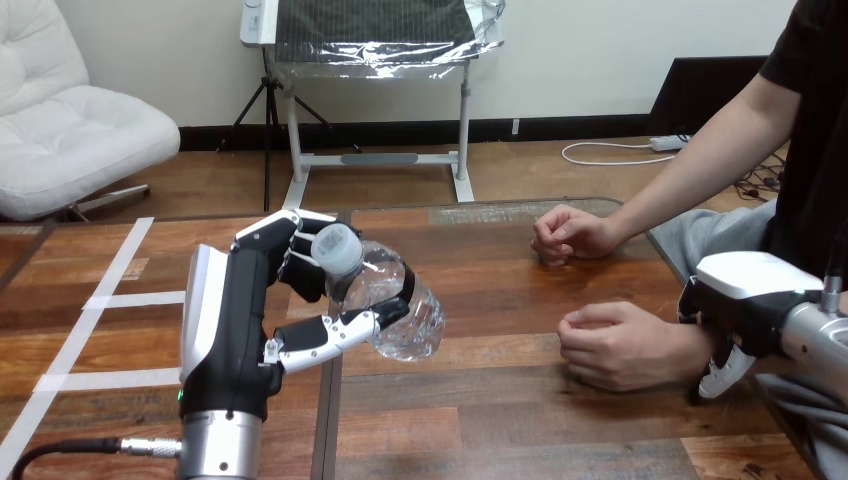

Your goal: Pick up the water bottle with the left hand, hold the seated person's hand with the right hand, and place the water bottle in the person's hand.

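Note:
A clear plastic water bottle with a pale cap is held tilted above the table, cap toward me. My left hand is shut on it, fingers over the top and thumb under its body. At the right, the person's nearer hand rests on the table in a loose fist. My right hand sits over that wrist, with a finger curled beneath it and the rest hidden behind the forearm. The person's other hand lies farther back, fingers curled, holding nothing.
The wooden table has white tape lines at its left and a dark seam running toward me. The person's forearm stretches in from the upper right.

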You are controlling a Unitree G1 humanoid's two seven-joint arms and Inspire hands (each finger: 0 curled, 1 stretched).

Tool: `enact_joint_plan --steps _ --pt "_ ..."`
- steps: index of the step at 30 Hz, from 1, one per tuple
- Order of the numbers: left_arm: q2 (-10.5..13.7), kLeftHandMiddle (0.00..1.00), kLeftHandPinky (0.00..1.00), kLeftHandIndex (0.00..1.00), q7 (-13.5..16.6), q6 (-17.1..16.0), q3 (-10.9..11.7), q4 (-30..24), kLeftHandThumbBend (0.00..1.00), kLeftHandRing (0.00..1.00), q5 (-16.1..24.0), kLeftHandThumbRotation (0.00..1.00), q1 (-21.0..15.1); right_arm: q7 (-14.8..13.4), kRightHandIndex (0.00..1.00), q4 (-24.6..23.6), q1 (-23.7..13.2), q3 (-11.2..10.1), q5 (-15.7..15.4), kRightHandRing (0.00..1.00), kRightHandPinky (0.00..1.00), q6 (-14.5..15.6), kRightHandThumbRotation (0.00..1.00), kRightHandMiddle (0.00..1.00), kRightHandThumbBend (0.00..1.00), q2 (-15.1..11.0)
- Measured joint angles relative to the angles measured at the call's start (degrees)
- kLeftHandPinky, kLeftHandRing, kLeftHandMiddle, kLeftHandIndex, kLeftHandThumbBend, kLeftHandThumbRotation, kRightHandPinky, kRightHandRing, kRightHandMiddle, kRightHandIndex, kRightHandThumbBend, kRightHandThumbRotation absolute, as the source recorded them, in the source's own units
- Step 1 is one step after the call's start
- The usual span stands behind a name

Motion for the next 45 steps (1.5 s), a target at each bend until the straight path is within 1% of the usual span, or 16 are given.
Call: enact_joint_plan --steps 9,23,28,35,45 --pt "-1.1 0.43 0.37 0.49 -0.3 0.3 -0.5 0.0 0.58 0.38 0.0 0.0 -1.1 0.0 0.33 -2.0 0.2 -1.1 1.1 0.24 0.15 -0.2 0.0 0.32 0.72 -0.7" --pt "-2.4 0.42 0.34 0.49 -0.9 1.0 -2.2 0.1 0.58 0.38 0.0 0.0 -2.8 0.8 0.34 -6.0 0.2 -2.6 1.1 0.23 0.16 -0.3 0.0 0.32 0.72 -1.0" --pt "-2.8 0.42 0.33 0.49 -0.9 1.8 -2.6 0.1 0.59 0.37 0.1 0.0 -3.3 1.1 0.34 -7.3 0.2 -2.9 1.6 0.23 0.15 -1.5 0.0 0.31 0.72 -1.6" --pt "-3.0 0.42 0.32 0.48 -0.9 3.2 -2.9 0.1 0.59 0.37 0.3 0.0 -3.7 1.8 0.33 -9.4 0.2 -3.0 2.8 0.22 0.15 -2.0 0.0 0.31 0.72 -2.5" --pt "-3.1 0.42 0.32 0.49 -0.9 3.6 -3.2 0.1 0.59 0.37 0.4 0.0 -3.8 3.3 0.33 -13.5 0.3 -3.2 3.2 0.22 0.14 -0.5 0.0 0.3 0.73 -2.8"
